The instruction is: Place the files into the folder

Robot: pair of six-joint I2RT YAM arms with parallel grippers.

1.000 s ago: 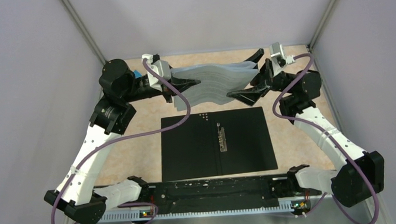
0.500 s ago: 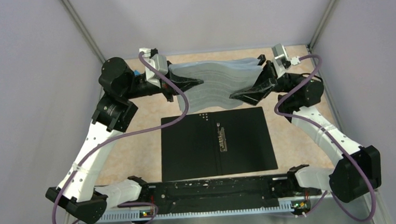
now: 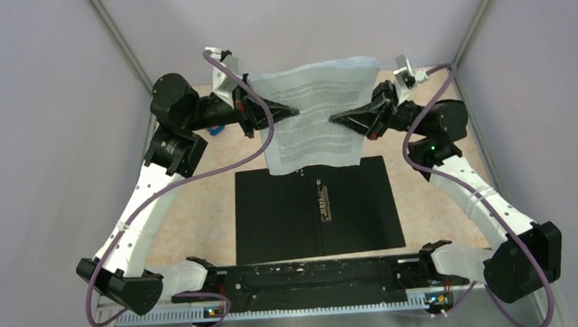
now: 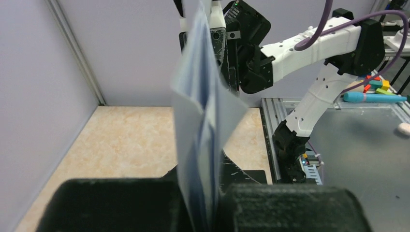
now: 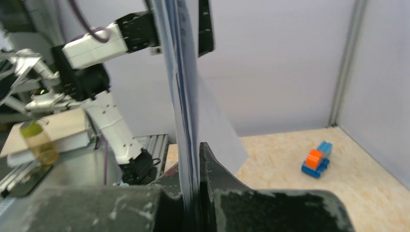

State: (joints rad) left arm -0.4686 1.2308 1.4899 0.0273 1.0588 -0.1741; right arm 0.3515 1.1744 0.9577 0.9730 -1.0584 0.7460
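Pale lilac walls (image 3: 35, 149) (metal corner posts (image 3: 121, 46)), beige tabletop (image 3: 198, 222)

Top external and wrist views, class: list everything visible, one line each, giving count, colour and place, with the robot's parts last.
white printed paper sheets: one bundle, sheet count unclear, white with black text, held upright above the table's far half.
thin flat open folder: one, black inside with a metal spine clip, lying open mid-table.
small blue-and-orange plastic toy block: one, on the table at the far left, near the left arm.
beige speckled table: one, under everything.
left end effector: one, black, shut on the sheets' left edge.
right end effector: one, black, shut on the sheets' right edge.
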